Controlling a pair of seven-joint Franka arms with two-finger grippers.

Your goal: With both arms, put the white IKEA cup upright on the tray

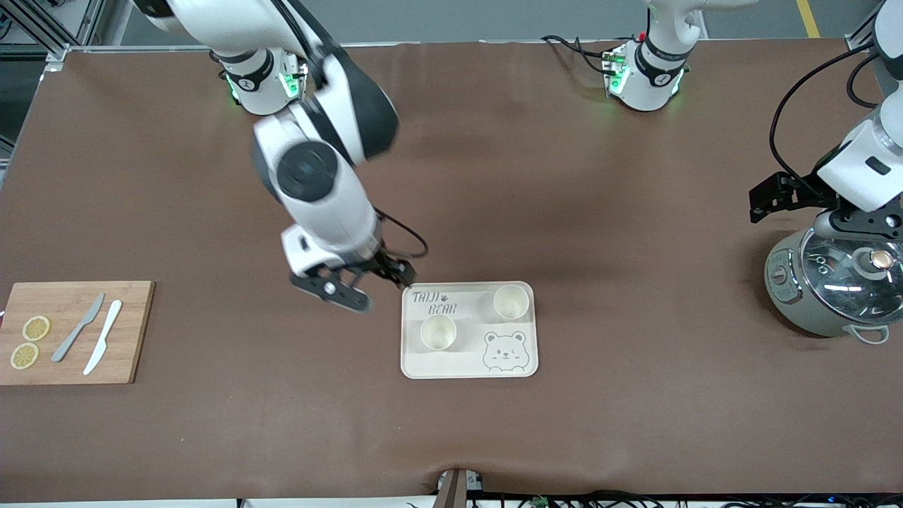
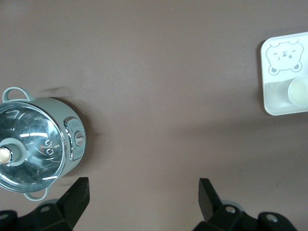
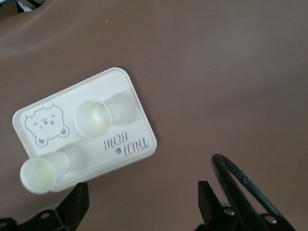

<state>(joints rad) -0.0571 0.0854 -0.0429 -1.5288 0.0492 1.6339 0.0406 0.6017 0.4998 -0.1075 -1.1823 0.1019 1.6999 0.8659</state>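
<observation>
The cream tray (image 1: 469,367) with "TAIJI BEAR" lettering and a bear face lies on the brown table, in its nearer half. Two white cups stand upright on it: one (image 1: 438,332) toward the right arm's end, one (image 1: 511,302) toward the left arm's end. The right wrist view shows the tray (image 3: 130,91) and both cups (image 3: 94,118) (image 3: 38,174). My right gripper (image 1: 381,276) (image 3: 143,202) is open and empty, over the table beside the tray's lettered corner. My left gripper (image 1: 857,220) (image 2: 144,197) is open and empty, over the table by the pot. The left wrist view shows the tray's end (image 2: 276,103) and one cup (image 2: 298,91).
A grey-green pot with a glass lid (image 1: 825,296) (image 2: 33,144) stands at the left arm's end. A wooden cutting board (image 1: 134,331) with two knives and two lemon slices lies at the right arm's end.
</observation>
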